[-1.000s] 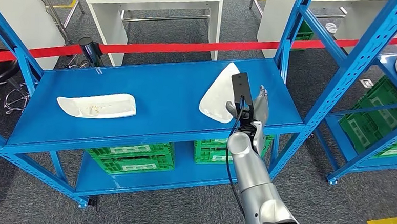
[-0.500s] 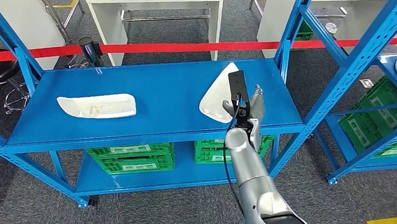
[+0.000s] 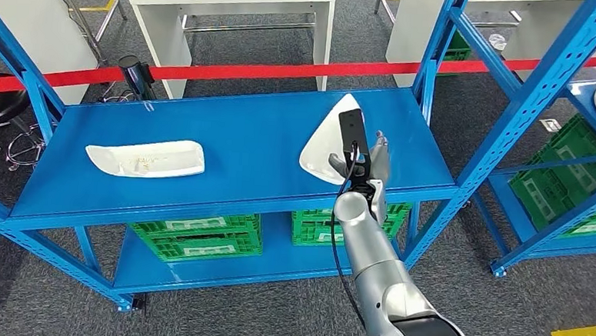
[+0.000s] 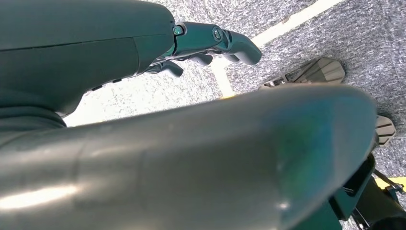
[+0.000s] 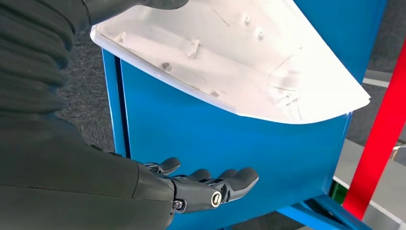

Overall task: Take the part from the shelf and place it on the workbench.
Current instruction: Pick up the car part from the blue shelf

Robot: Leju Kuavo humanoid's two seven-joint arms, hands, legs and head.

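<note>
Right then, the right hand hovered over the front right part of the blue shelf, fingers stretched out flat and side by side, holding nothing. Just beside it on the shelf's top deck lay the white triangular part, its wide end toward the shelf's front edge and its narrow tip pointing toward the back. From the right wrist camera the part's pale underside ribs showed close up, the fingers apart from it with blue deck between them. Off to the left of the same deck sat a second white part, long and shallow, well apart from the first. The left hand hung down above grey carpet, its dark fingers curled loosely with nothing in them. Green crates sat on the lower deck, and a red barrier tape ran across behind the shelf.
</note>
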